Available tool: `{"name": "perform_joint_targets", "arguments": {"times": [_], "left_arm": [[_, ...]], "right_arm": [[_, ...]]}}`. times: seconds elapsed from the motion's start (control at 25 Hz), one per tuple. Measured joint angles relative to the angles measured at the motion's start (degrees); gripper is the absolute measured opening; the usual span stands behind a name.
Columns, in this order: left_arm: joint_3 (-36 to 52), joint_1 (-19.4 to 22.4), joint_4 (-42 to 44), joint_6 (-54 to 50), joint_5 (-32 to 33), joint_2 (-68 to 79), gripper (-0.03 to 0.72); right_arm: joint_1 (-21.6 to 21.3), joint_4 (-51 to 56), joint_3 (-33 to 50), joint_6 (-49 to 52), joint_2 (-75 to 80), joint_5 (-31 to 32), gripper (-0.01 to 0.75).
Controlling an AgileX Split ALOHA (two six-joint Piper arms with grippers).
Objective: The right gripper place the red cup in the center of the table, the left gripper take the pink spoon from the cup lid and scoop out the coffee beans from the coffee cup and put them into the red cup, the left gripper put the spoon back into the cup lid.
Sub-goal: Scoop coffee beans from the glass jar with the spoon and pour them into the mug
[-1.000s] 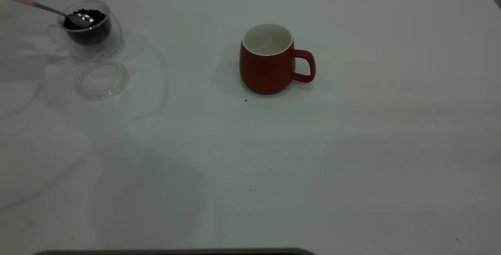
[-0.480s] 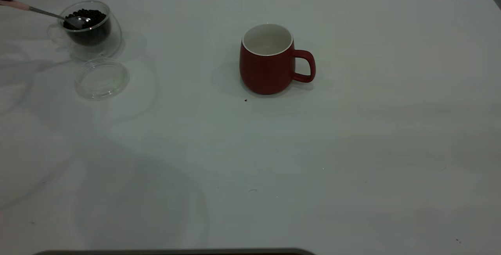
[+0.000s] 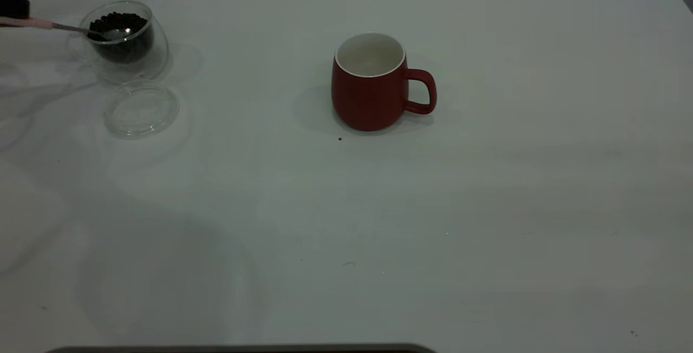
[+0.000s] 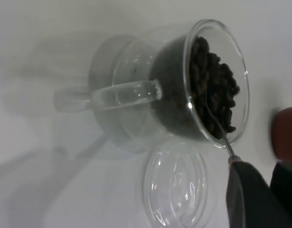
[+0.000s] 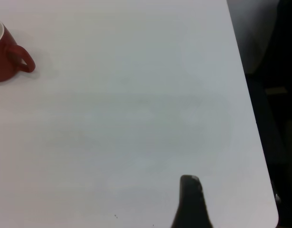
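The clear glass coffee cup (image 3: 123,39) with coffee beans (image 3: 116,20) stands at the table's far left. My left gripper (image 3: 12,4), at the picture's left edge, is shut on the pink spoon (image 3: 32,23); its metal bowl lies among the beans. In the left wrist view the gripper (image 4: 259,175) holds the spoon's stem (image 4: 222,138), which reaches into the coffee cup (image 4: 150,90) and the beans (image 4: 214,90). The clear cup lid (image 3: 141,109) lies empty in front of the cup, and also shows in the left wrist view (image 4: 176,187). The red cup (image 3: 371,85) stands upright mid-table, its handle to the right.
The white table (image 3: 487,207) has a few dark specks, one just in front of the red cup. My right gripper (image 5: 191,204) hovers near the table's rounded right corner, far from the red cup (image 5: 5,54). A dark strip runs along the near edge.
My left gripper has come down at the left edge. The spoon has tipped from slanting to nearly level, with its bowl lower in the beans. The red cup and lid have not moved.
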Motion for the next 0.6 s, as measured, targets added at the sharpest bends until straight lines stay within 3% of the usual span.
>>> {"name": "perform_joint_targets", "arguments": {"times": [0.6], "left_arm": [[0.0, 0.65, -3.4, 0.19, 2.11, 2.11, 0.119]], "right_arm": [[0.0, 0.0, 0.0, 0.0, 0.0, 0.0, 0.591]]}}
